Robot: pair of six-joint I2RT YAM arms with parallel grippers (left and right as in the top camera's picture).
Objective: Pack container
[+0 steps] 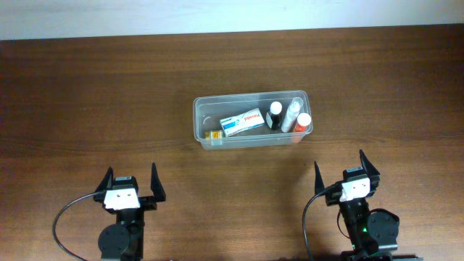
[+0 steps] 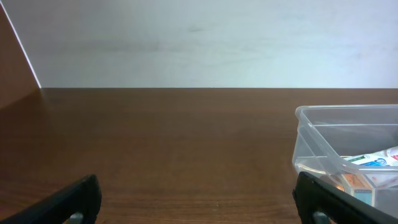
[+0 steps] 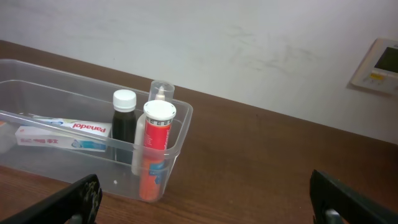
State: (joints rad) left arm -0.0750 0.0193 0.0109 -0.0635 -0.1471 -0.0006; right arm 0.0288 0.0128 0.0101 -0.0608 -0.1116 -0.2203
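The clear plastic container (image 1: 199,116) stands at the table's middle. Inside lie a white Panadol box (image 1: 241,122), a small orange item (image 1: 214,135), a dark bottle with a white cap (image 1: 275,114), a clear-capped bottle (image 1: 291,114) and an orange tube with a white cap (image 1: 302,122). My left gripper (image 1: 131,185) is open and empty at the near left, well short of the container. My right gripper (image 1: 346,173) is open and empty at the near right. The right wrist view shows the container (image 3: 183,118), box (image 3: 62,134), dark bottle (image 3: 124,124) and orange tube (image 3: 157,149). The left wrist view shows the container's corner (image 2: 311,134).
The brown wooden table (image 1: 87,101) runs to a pale wall at the back. A white wall panel (image 3: 378,65) shows at the upper right of the right wrist view. Black cables loop near each arm base.
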